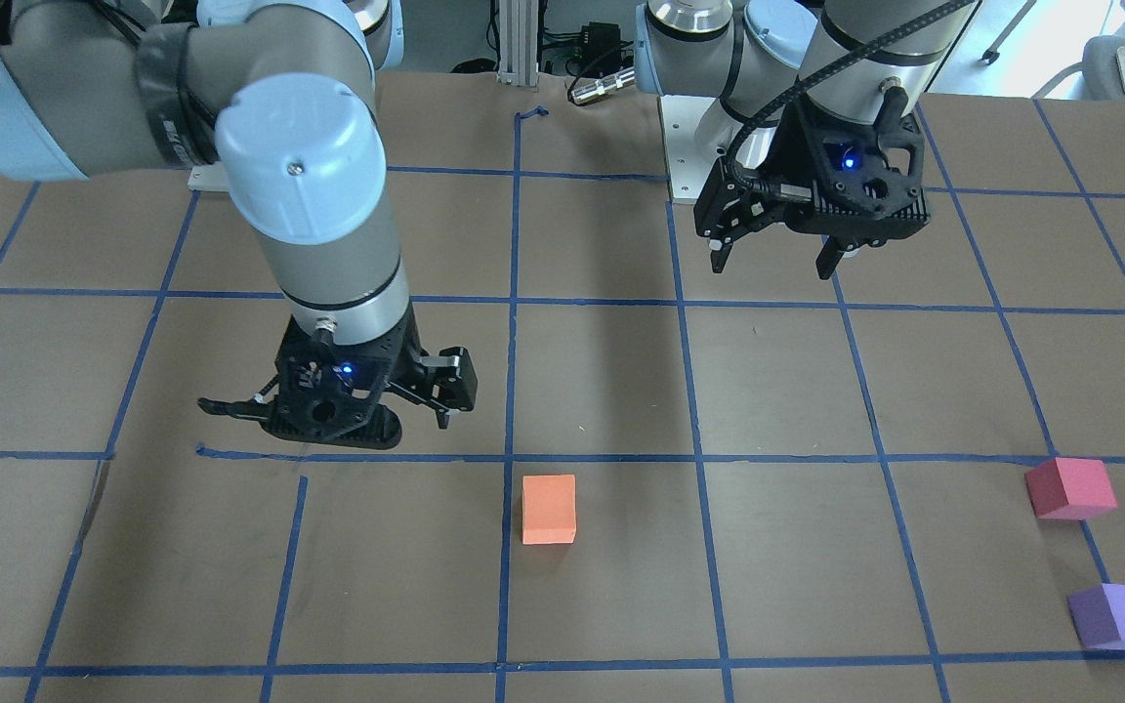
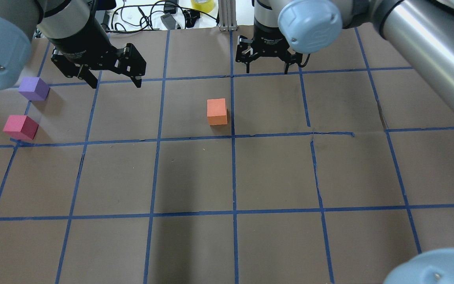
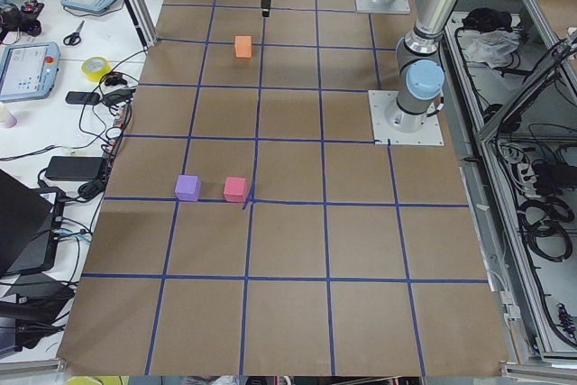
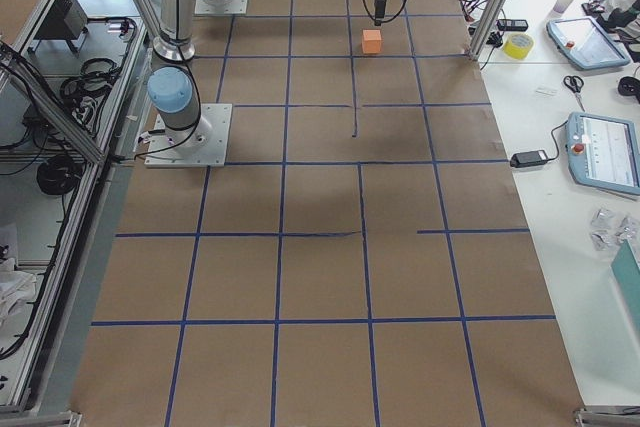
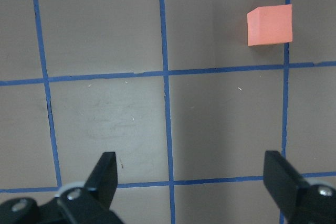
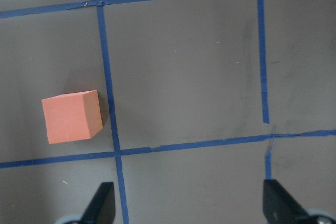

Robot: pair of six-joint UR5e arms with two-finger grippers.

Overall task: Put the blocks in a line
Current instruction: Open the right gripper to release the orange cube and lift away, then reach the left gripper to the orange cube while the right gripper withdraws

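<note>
The orange block (image 2: 216,111) sits near the table's middle, next to a blue grid line; it also shows in the front view (image 1: 549,509), the left wrist view (image 5: 269,24) and the right wrist view (image 6: 72,116). The pinkish-red block (image 2: 20,127) and the purple block (image 2: 34,88) sit close together at the table's left end, the purple one farther out. My left gripper (image 2: 114,83) is open and empty, raised above the table between those blocks and the orange one. My right gripper (image 2: 266,71) is open and empty, raised beside the orange block.
The table (image 2: 274,173) is brown paper with a blue tape grid; some tape lines are torn or lifted. Beyond its far edge are cables, a yellow tape roll (image 2: 202,4) and an aluminium post (image 2: 227,15). Tablets and tools lie on a side bench (image 3: 36,60).
</note>
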